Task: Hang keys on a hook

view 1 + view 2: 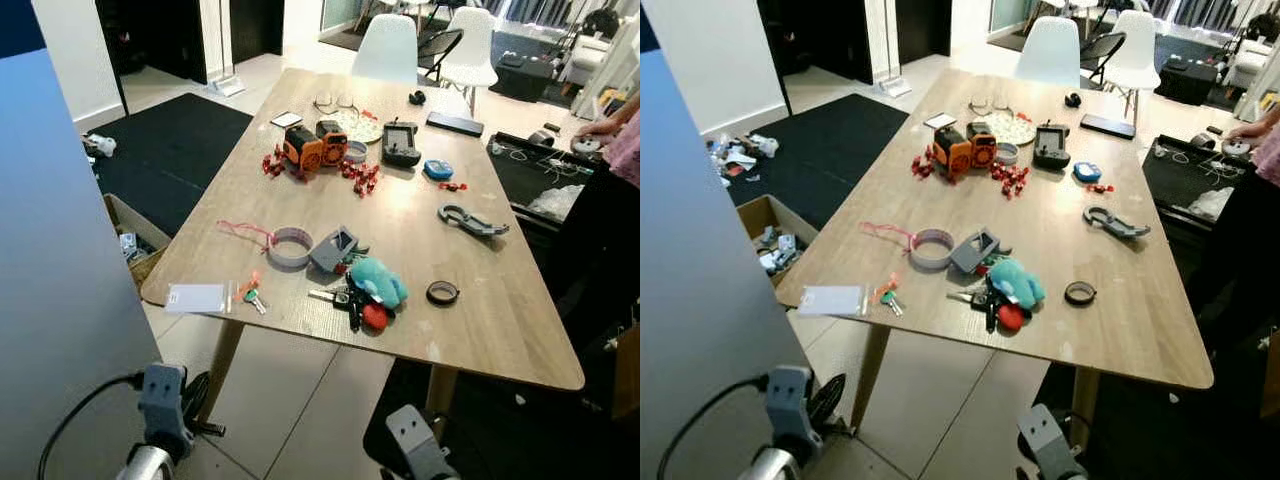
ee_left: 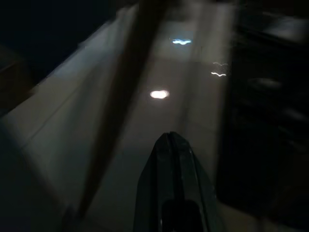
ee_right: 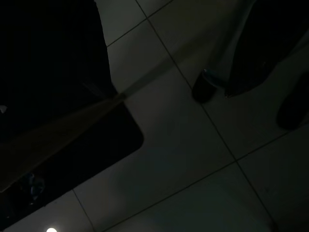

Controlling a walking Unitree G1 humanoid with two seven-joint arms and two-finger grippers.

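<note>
Left gripper (image 2: 170,145) hanging low above dim tiled floor, fingers pressed together, right gripper's state unclear, keys with teal plush keychain (image 1: 362,293) up ahead near wooden table's near edge (image 1: 340,335), open floor below.

Matt light wood on the table (image 1: 470,300); fuzzy teal plush (image 1: 378,281) beside bright metal keys (image 1: 330,295); glossy orange plastic toy (image 1: 315,146); smooth grey plastic block (image 1: 334,250); pale, faintly shiny floor tiles (image 1: 290,400).
</note>
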